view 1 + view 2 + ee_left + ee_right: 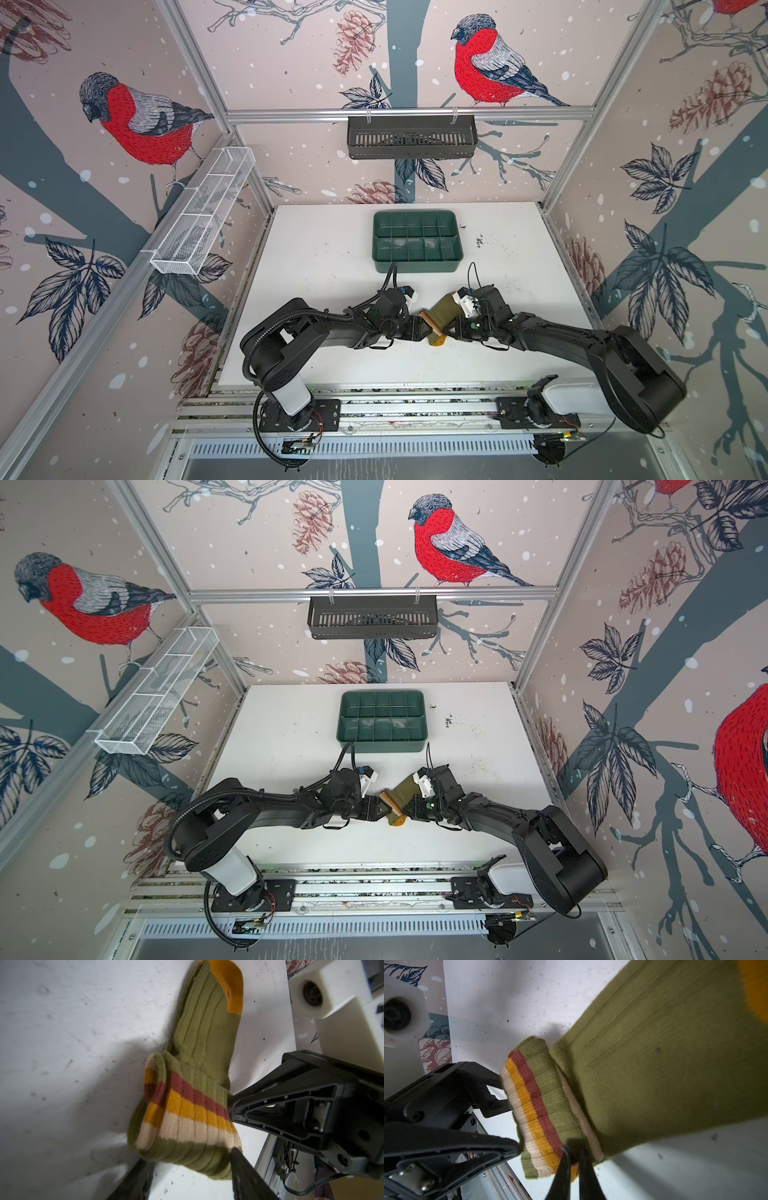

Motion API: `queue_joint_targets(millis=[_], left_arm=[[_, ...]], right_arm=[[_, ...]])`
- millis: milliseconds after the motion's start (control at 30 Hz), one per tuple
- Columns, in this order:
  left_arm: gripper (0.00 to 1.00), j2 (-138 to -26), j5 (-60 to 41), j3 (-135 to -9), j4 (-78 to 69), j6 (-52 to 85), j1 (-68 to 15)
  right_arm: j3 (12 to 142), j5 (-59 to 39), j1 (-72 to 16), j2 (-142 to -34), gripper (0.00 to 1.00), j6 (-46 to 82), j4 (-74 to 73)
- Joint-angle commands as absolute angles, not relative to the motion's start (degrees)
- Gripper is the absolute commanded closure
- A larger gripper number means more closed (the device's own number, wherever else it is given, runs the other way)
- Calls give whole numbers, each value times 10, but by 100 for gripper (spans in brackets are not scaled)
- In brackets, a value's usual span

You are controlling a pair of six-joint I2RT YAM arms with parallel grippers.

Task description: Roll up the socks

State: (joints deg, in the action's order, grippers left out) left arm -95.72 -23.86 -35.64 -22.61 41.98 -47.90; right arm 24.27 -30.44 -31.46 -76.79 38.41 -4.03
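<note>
Both top views are bright and evenly lit from overhead, with wide-angle bending of straight lines toward the edges. Soft, faint shadows lie on the white surface (324,266) near its middle. The wrist views are dimmer and softer: the socks (199,1039) cast a broad grey shadow, and their closest knit blurs.
</note>
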Motion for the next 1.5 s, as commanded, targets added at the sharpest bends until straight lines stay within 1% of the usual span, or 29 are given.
queue_joint_targets(millis=[0,100,200,400,500,567,700,833,900,1133,1267,1367,1467], left_arm=[[41,-965,-220,-358,-235,423,-478],[42,-975,-222,-365,-240,423,-478],[46,-991,-228,-377,-242,420,-478],[59,-1004,-239,-398,-216,402,-478],[66,-998,-233,-409,-184,383,-477],[73,-996,-228,-420,-157,369,-477],[78,-1001,-209,-454,-94,334,-478],[87,-1003,-163,-504,2,286,-478],[88,-1007,-141,-531,53,264,-478],[88,-1047,-81,-623,202,198,-477],[88,-1062,-56,-657,254,179,-473],[88,-1073,-44,-680,289,163,-471],[88,-1081,-31,-698,316,150,-470]], right_arm=[[239,-310,-316,-771,88,384,-44],[237,-311,-316,-777,88,385,-49],[237,-313,-317,-782,88,387,-55],[237,-314,-323,-791,88,392,-64],[237,-315,-324,-795,88,395,-72],[238,-316,-326,-799,88,397,-77],[240,-317,-333,-806,88,403,-89],[243,-318,-337,-812,88,409,-102],[246,-320,-337,-812,86,411,-105],[251,-340,-301,-768,73,416,-102],[254,-340,-271,-731,72,412,-82],[271,-319,-246,-726,72,393,-56],[287,-288,-220,-737,66,377,-37]])
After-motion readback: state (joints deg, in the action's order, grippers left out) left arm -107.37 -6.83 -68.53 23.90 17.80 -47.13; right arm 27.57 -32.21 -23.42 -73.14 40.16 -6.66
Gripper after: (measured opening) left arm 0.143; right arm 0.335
